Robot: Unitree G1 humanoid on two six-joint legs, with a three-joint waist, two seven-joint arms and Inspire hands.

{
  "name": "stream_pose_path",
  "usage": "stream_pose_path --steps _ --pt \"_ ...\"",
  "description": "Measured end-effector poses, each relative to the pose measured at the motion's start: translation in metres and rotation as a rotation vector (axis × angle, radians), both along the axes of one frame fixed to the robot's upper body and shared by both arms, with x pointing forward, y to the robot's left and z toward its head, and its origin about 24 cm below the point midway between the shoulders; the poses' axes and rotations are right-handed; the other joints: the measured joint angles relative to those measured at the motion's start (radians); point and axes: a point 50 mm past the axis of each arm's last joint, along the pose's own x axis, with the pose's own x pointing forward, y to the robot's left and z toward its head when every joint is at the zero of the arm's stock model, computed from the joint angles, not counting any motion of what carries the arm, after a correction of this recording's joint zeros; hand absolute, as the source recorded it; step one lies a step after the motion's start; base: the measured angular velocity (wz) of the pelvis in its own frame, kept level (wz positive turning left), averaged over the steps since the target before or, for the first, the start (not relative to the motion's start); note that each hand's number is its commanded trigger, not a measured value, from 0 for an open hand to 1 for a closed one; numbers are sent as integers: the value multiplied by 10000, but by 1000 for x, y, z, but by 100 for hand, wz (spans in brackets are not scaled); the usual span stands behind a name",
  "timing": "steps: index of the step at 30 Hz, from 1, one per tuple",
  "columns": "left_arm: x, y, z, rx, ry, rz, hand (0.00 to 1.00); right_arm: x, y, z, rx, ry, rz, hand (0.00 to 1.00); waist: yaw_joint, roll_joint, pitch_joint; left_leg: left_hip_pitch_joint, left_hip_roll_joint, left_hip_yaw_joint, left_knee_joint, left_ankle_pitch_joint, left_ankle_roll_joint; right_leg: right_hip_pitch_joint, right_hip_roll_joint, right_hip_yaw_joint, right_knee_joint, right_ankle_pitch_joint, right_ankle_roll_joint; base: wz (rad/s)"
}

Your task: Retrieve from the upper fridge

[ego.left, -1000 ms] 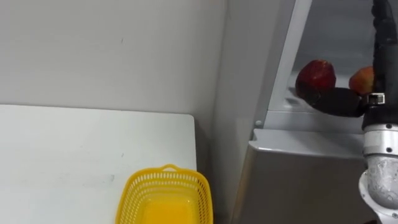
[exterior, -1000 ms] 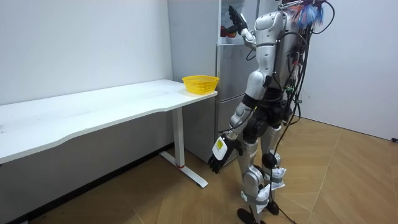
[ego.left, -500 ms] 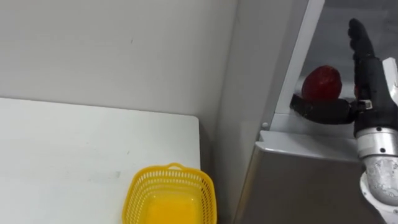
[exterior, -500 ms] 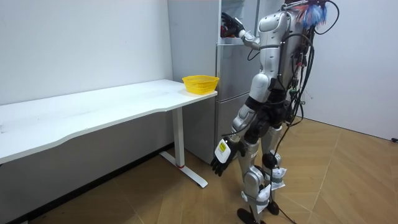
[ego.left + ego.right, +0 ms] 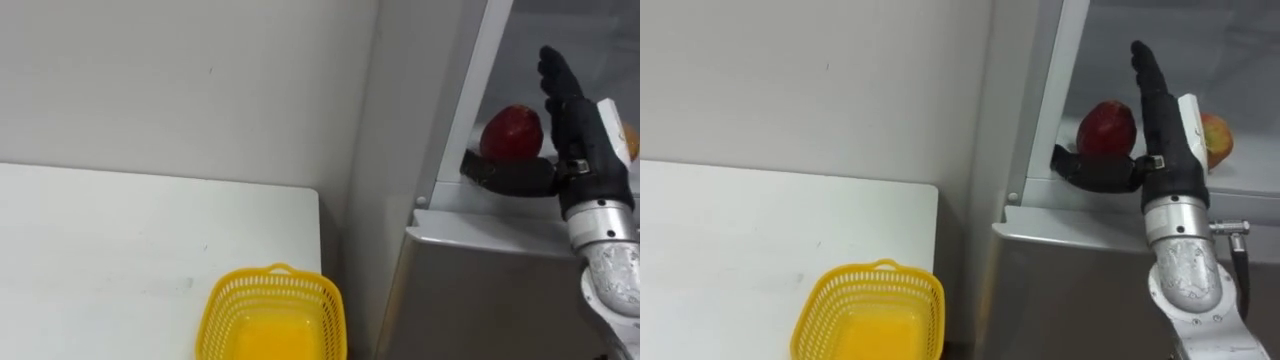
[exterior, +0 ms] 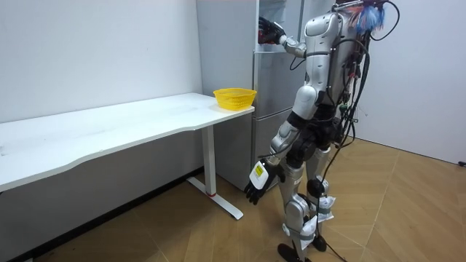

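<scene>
— Red round apple (image 5: 512, 132), near the front edge of the grey fridge's upper shelf (image 5: 488, 200). And the right hand (image 5: 578, 150)?
— Just beside it, spread wide and holding nothing, thumb low before the apple. A clumsy closing could nudge it off that edge. The left hand (image 6: 256, 187) hangs loose.

Reads as glossy plastic lattice in the small yellow oval basket (image 5: 272, 315), on a smooth matt white table top (image 5: 120, 240). Looks satin-smooth across the tall grey metal-faced fridge (image 5: 480, 290), with waxy gloss on the round red apple (image 5: 512, 132). Shows matt black plastic over the right hand (image 5: 575, 140), bare silvery metal at its wrist, semi-gloss wood planks on the floor (image 6: 408, 211).
</scene>
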Motion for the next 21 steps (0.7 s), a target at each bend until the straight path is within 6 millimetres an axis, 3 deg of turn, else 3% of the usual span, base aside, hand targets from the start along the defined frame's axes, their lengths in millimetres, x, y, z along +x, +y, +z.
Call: stream_pose_path --steps 8,12,17,18,19,20,21 --pt "-8 1 -1 153 503 203 0 4 -5 -10 947 689 286 0 2 9 -23 -7 -1 -27 33 7 0 19 1 37 -3 16 -20 0" --pt "-14 0 -2 67 815 278 0 7 -5 -14 1183 1122 725 0 -80 117 -123 -11 -10 -81 74 6 0 45 -9 -69 -3 16 -21 3" --pt "-15 0 -3 17 967 327 0 11 -8 -15 1217 1495 993 0 -126 127 -117 5 -19 -161 158 6 0 118 -33 -178 3 16 -21 5" --pt "-16 -1 -3 4 989 335 0 13 -10 -15 1165 1647 1036 18 -120 126 -115 6 -19 -163 173 6 0 126 -39 -192 11 18 -23 0" --pt "-16 -1 -3 -12 1011 340 0 13 -10 -15 1141 1716 1071 53 -119 122 -114 6 -19 -163 180 6 0 128 -41 -197 13 20 -26 0" --pt "-16 -1 -3 -60 1059 349 0 15 -11 -15 1098 1863 1144 98 -119 121 -114 6 -21 -163 199 6 0 136 -45 -200 14 22 -31 0" --pt "-15 -1 -3 -78 1085 358 0 17 -12 -14 1084 1987 1228 100 -123 118 -112 5 -22 -163 221 6 -1 146 -48 -207 13 25 -35 0"
